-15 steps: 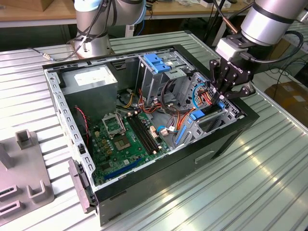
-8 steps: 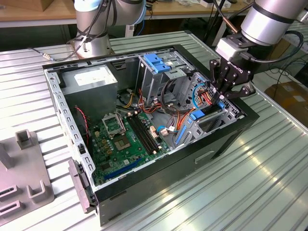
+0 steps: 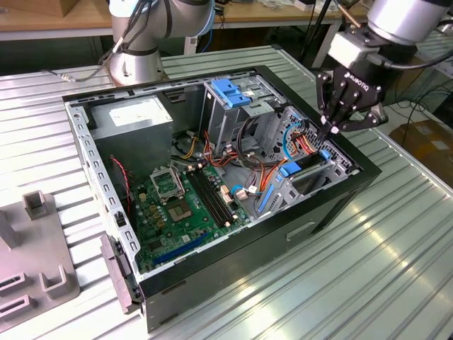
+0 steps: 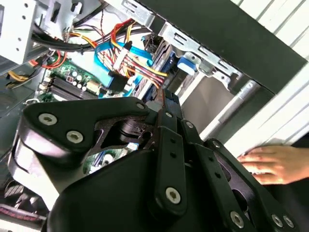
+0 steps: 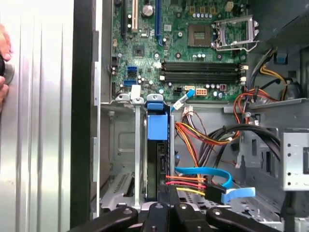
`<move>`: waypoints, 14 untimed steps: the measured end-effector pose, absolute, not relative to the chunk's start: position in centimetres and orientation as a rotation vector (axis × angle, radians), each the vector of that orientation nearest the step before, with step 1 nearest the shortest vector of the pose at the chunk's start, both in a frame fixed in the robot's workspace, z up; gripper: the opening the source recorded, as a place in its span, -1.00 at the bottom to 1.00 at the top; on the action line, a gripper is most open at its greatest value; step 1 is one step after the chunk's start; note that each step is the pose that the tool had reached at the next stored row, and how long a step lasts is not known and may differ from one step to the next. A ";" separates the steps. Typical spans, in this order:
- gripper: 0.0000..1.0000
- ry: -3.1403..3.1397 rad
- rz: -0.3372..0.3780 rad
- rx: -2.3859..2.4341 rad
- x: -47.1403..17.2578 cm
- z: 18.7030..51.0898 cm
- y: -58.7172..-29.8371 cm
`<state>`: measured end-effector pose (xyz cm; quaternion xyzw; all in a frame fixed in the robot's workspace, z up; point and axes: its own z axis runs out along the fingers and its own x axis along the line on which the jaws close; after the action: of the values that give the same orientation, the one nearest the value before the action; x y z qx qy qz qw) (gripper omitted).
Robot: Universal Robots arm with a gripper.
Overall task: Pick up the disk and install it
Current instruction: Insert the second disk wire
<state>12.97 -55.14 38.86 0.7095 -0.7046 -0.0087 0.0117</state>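
One tool, seemingly closed, near disk

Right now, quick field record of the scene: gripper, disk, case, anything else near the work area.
gripper: black gripper, shut, tips down at the case's corner on the exterior view's right
disk: blue-railed disk standing on edge in a metal bay slot, directly ahead of the fingers in the first wrist view; contact not clear
cables: red, yellow and blue cables beside the disk
case: open computer case lying on a ribbed metal table
motherboard: motherboard exposed
person: a hand resting on the table beside the case
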 end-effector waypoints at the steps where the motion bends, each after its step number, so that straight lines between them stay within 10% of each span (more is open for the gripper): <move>1: -0.80 -2.197 -0.027 2.213 13.0 39.3 -55.1; 14: -0.80 -2.184 -0.009 2.204 12.6 43.8 -53.8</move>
<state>12.63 -53.81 43.79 0.7102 -0.7037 -0.0028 0.0196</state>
